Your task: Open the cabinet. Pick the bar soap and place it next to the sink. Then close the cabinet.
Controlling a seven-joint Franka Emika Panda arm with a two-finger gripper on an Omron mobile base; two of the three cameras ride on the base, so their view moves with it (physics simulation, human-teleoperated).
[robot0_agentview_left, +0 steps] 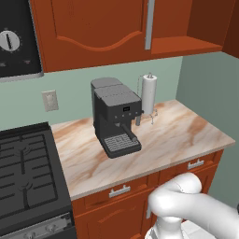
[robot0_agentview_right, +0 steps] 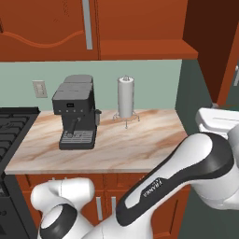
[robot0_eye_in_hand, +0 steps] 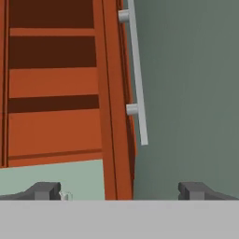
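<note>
Pale green wall [robot0_agentview_left: 84,95] behind a marbled beige counter [robot0_agentview_left: 177,135]. White outlet [robot0_agentview_left: 50,100] on the wall, left of a dark coffee machine [robot0_agentview_left: 115,116]. Paper-towel roll [robot0_agentview_left: 149,94] upright on a wire stand just right of the machine. Black gas stove [robot0_agentview_left: 25,172] at the counter's left end. Reddish-brown drawers [robot0_agentview_left: 121,190] with short silver pulls below. Grey-green side wall [robot0_agentview_left: 210,93] at right.

Coffee machine [robot0_agentview_left: 115,116] on counter [robot0_agentview_left: 182,135], paper-towel roll [robot0_agentview_left: 149,94] just right of it & behind, nr back wall. Stove [robot0_agentview_left: 25,172] left of counter. Cabinet [robot0_agentview_left: 93,28] above; right door [robot0_eye_in_hand: 116,116] swung open, handle [robot0_eye_in_hand: 136,79] on its edge. Drawers [robot0_agentview_left: 120,190] below.
</note>
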